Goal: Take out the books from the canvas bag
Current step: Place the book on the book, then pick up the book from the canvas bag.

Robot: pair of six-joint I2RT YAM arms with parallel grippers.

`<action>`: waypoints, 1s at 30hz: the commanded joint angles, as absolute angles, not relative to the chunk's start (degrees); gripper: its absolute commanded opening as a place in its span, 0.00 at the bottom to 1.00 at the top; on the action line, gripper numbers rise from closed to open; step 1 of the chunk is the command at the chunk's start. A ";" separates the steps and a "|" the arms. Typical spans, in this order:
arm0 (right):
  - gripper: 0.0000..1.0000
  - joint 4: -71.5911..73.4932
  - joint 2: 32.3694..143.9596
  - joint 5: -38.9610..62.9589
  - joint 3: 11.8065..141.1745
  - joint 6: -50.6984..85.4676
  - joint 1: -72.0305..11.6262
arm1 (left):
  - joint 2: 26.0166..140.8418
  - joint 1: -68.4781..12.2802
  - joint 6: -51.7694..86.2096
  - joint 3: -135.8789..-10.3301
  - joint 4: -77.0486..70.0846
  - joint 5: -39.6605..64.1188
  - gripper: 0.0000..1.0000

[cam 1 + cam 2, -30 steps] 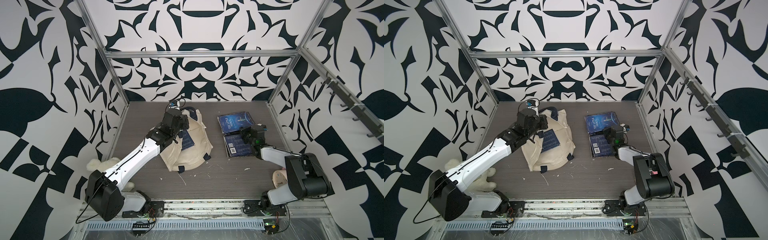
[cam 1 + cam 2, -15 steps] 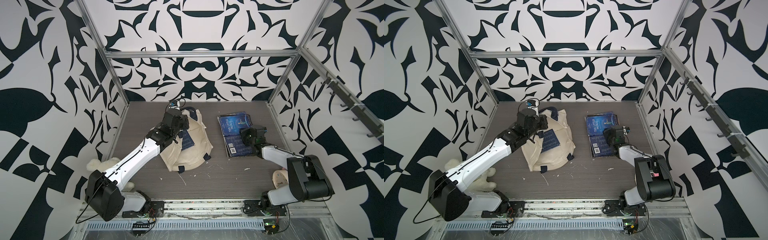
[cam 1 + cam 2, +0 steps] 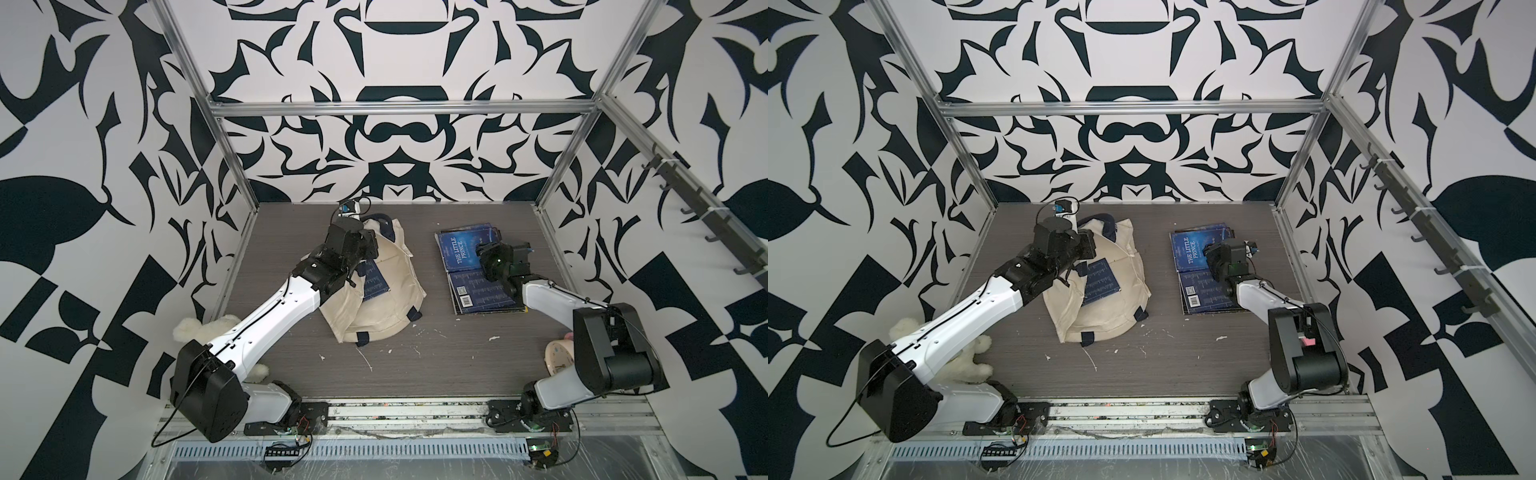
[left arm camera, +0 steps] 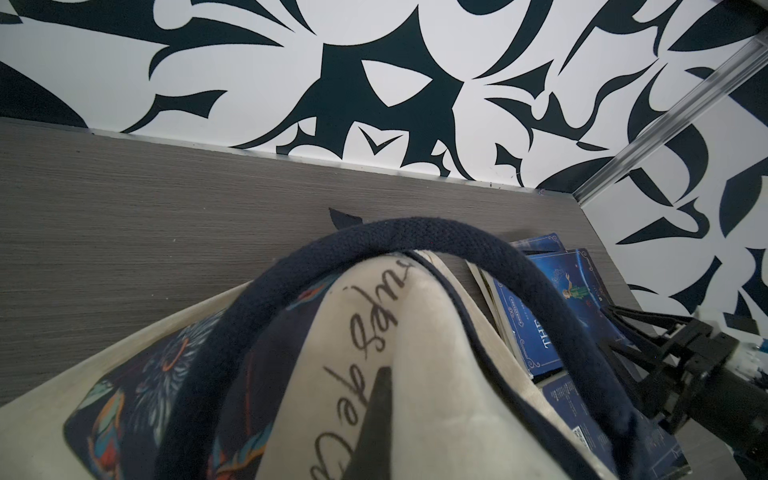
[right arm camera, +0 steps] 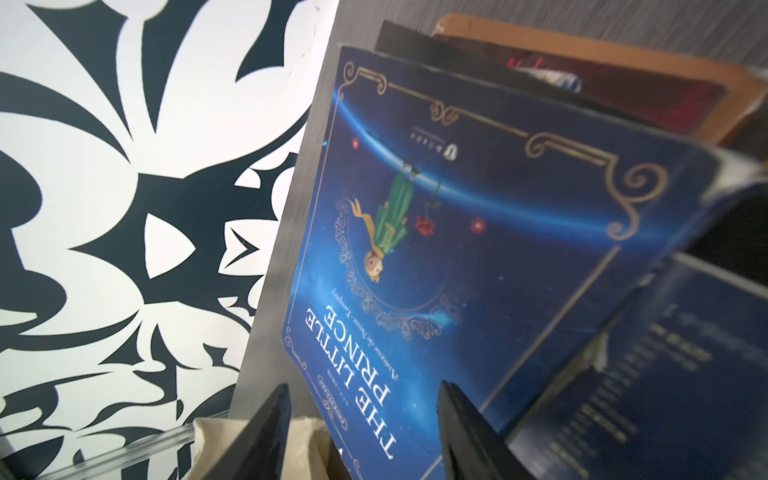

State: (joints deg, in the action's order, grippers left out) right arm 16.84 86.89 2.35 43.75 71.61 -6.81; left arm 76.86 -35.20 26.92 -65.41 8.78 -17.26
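The cream canvas bag [image 3: 386, 307] [image 3: 1100, 320] lies left of centre, and a dark blue book [image 3: 374, 284] [image 3: 1100, 280] shows in its opening. My left gripper [image 3: 361, 245] [image 3: 1084, 245] is shut on the bag's fabric at the far end and holds it raised. The left wrist view shows one finger [image 4: 380, 407] pressed into the lettered cloth [image 4: 415, 332] under the navy strap [image 4: 415, 228]. At the right lie several books [image 3: 482, 295] [image 3: 1204, 293], topped by a blue "The Little Prince" cover [image 3: 457, 249] [image 5: 457, 249]. My right gripper [image 3: 482, 253] [image 3: 1212, 253] [image 5: 365, 432] hovers open over that cover.
A white plush bear [image 3: 203, 328] [image 3: 963, 357] lies by the left arm's base. A small pale clock [image 3: 559, 353] stands beside the right arm's base. White scraps [image 3: 365, 359] dot the near table. Patterned walls close in three sides, and a hook rail [image 3: 706, 208] runs along the right one.
My right gripper has gone from shut to open, letting go of the blue book, which now lies on the pile. The left arm and the bag have not moved.
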 commanded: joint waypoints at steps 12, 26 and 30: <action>0.87 7.39 65.49 6.85 41.97 63.33 -8.44 | 74.62 -34.99 25.84 -65.85 5.29 -16.52 0.00; 0.99 -3.71 50.44 -21.28 34.58 63.66 -45.43 | 73.48 -34.98 26.54 -64.87 3.72 -15.71 0.00; 0.98 -0.39 52.82 -28.24 33.00 65.87 -55.79 | 71.68 -34.98 26.81 -64.19 2.51 -15.13 0.00</action>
